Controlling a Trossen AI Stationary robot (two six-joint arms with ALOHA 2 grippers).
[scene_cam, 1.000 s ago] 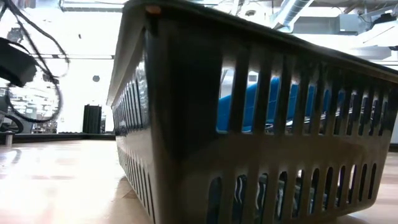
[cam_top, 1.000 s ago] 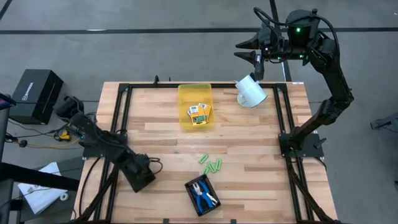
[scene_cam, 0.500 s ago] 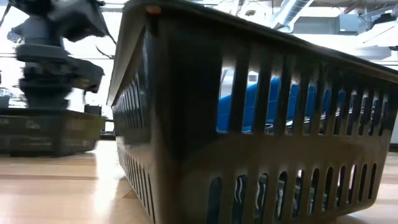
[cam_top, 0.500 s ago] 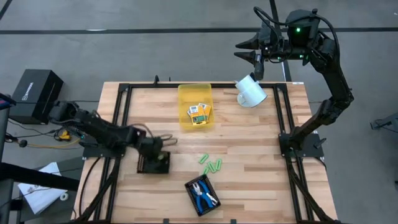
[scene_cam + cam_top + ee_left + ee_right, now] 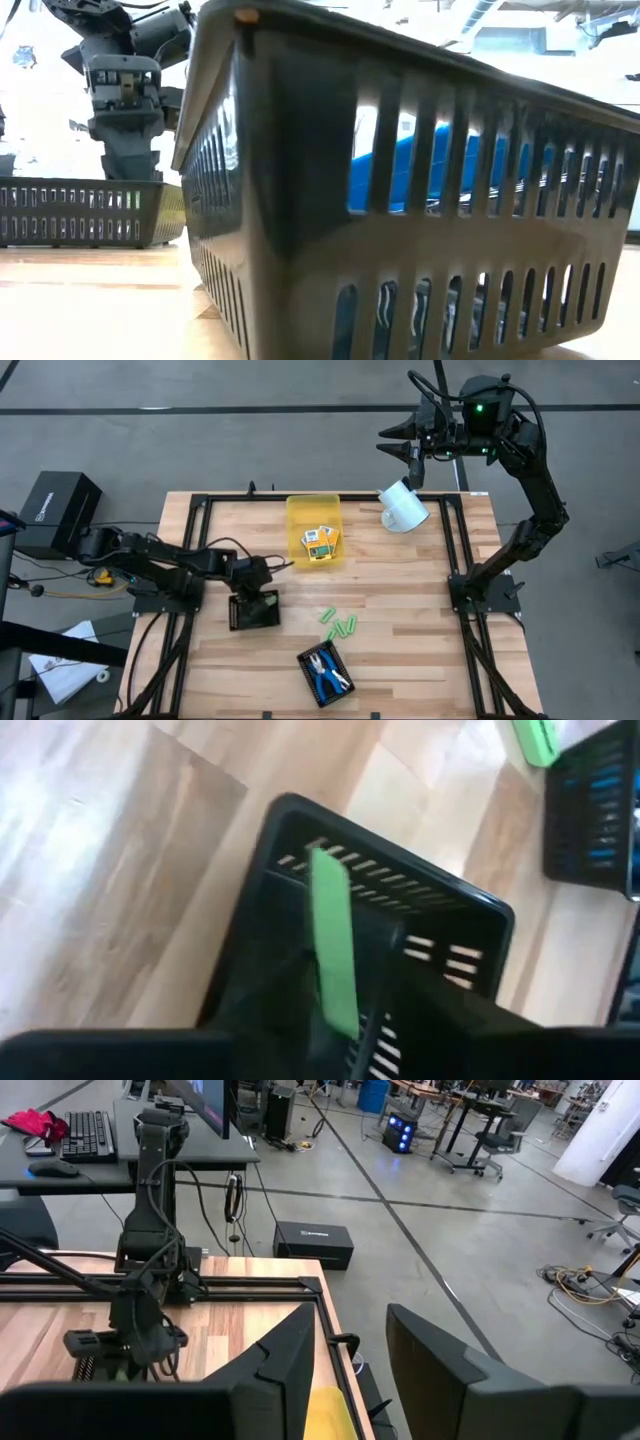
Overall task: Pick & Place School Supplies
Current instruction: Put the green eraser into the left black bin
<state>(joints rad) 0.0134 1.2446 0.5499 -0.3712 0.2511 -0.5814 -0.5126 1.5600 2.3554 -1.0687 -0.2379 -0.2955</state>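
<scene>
Left gripper (image 5: 254, 596) hangs over a black tray (image 5: 470, 910), jaws parted around a green stick (image 5: 333, 945); right gripper (image 5: 345, 1355) stands open, empty.

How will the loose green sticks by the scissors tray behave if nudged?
The green sticks look small and thin, so probably light and easily scattered. They lie bunched, so pinching one may shift neighbours. The stick above the black tray looks straight, so likely stiff.

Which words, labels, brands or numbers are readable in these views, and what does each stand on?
No text can be read.
Yellow-orange boxes in the yellow bin: print too small to read.
Black case beside the table: white logo too small to read.
Black box on the floor: pale mark, blurred.
</scene>
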